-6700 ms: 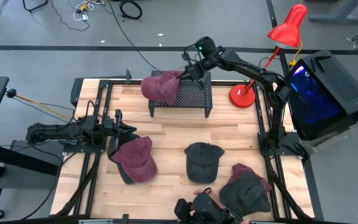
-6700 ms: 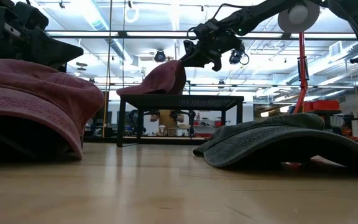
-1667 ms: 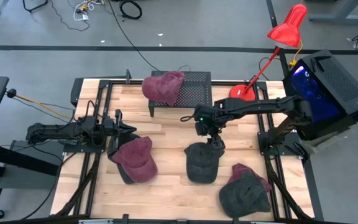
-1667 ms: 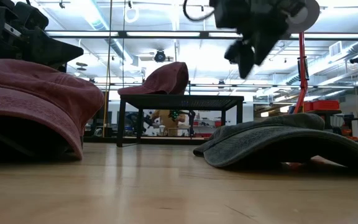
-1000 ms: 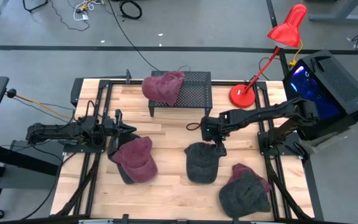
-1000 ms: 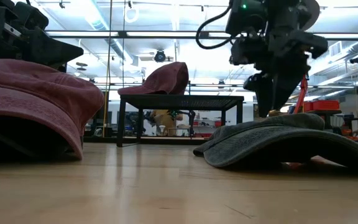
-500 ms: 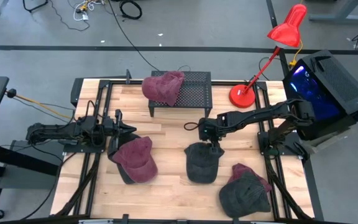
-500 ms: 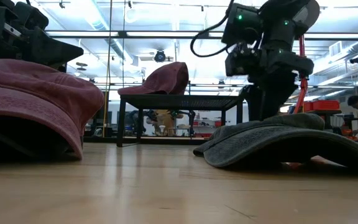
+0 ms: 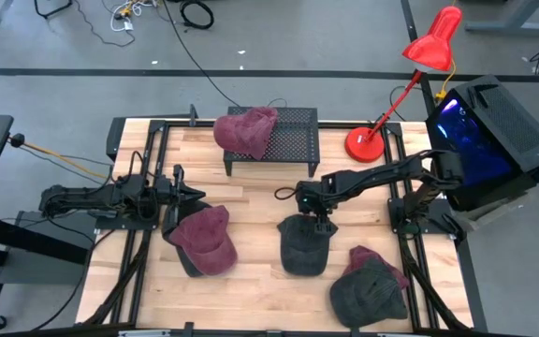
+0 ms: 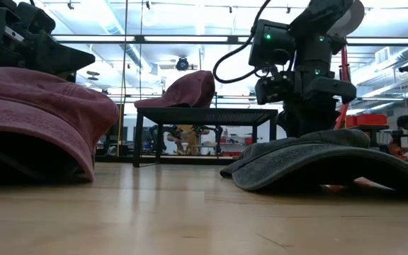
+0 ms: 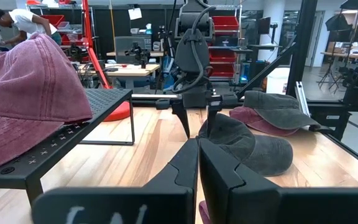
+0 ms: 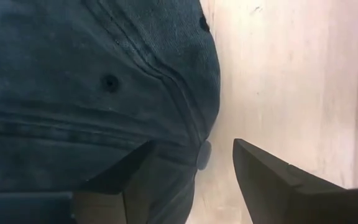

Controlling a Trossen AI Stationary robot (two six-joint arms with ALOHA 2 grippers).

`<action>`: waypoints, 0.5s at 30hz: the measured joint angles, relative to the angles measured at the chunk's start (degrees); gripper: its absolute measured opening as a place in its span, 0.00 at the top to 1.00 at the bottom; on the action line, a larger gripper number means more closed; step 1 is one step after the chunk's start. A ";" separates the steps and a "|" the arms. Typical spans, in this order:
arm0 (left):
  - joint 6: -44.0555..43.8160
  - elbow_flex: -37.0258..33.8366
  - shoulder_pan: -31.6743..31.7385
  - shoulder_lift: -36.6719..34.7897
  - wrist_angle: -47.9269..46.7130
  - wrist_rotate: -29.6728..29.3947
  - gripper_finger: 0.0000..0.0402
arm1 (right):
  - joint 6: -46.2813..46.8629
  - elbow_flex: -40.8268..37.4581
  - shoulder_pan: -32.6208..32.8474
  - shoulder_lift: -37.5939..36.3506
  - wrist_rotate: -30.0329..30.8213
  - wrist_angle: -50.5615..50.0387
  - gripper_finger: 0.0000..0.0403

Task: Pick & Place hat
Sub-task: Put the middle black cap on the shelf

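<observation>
Right wrist view alone shows right gripper (image 12: 219,171) jaws parted astride grey hat (image 12: 92,81) edge

dark grey cap (image 12: 92,81) fills most of view, eyelet and seams visible; right gripper (image 12: 194,180) fingers apart, one finger over cap's edge, other over bare wooden table (image 12: 291,81)

Both arms matte black, jointed; right arm (image 9: 372,174) carries looped black cable and green indicator light (image 10: 265,37); tapered dark fingers (image 12: 278,180).
</observation>
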 joint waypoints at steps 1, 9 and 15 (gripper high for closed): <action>0.00 0.00 -0.02 0.00 0.00 0.00 0.95 | -0.02 0.00 0.00 0.21 0.01 -0.36 0.49; -0.01 -0.01 -0.01 0.00 0.00 0.00 0.95 | 0.19 0.00 -0.05 1.10 -0.07 -0.46 0.54; 0.00 0.02 0.00 0.00 0.00 0.00 0.95 | 1.39 0.00 -0.53 1.10 -0.09 -0.66 0.61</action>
